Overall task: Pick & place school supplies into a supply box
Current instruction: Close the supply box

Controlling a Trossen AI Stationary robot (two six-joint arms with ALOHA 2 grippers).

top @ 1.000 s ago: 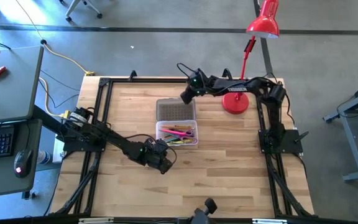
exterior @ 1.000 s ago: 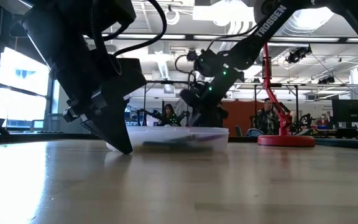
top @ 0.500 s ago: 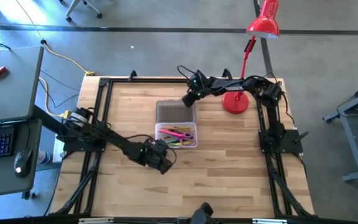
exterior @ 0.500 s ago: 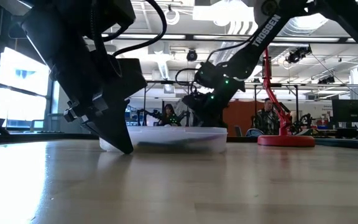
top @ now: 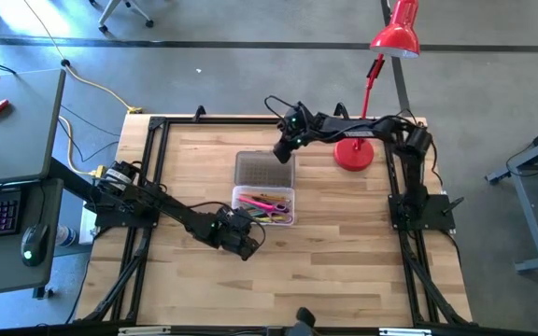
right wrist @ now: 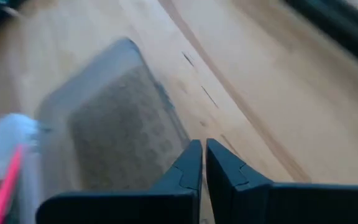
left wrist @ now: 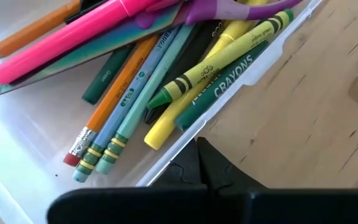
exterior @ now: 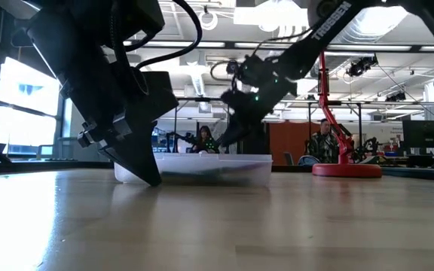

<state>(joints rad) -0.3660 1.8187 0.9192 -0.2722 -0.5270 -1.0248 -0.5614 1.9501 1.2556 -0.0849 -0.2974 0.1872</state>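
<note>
The clear supply box (top: 265, 206) sits open near the middle of the tabletop (top: 344, 252), and it holds the school supplies (top: 267, 203): a pink marker (left wrist: 73, 34), an orange pencil (left wrist: 114, 84), pale green pencils (left wrist: 143, 87), yellow crayons (left wrist: 225, 56), a dark green crayon (left wrist: 229, 87) and purple-handled scissors (left wrist: 219, 7), all lying loosely together inside. Its greyish ribbed lid (top: 261, 167) lies flat on the tabletop just beside the box at its 12 o'clock side. The left claw (top: 243, 245) rests low at the box's 7 o'clock corner, against the outer rim; its fingers are shut. The right claw (top: 285, 149) hovers at the lid's 2 o'clock corner, fingers (right wrist: 188, 163) nearly together with only a thin gap, holding nothing. A red desk lamp (top: 355, 153) stands at 3 o'clock of the lid.
</note>
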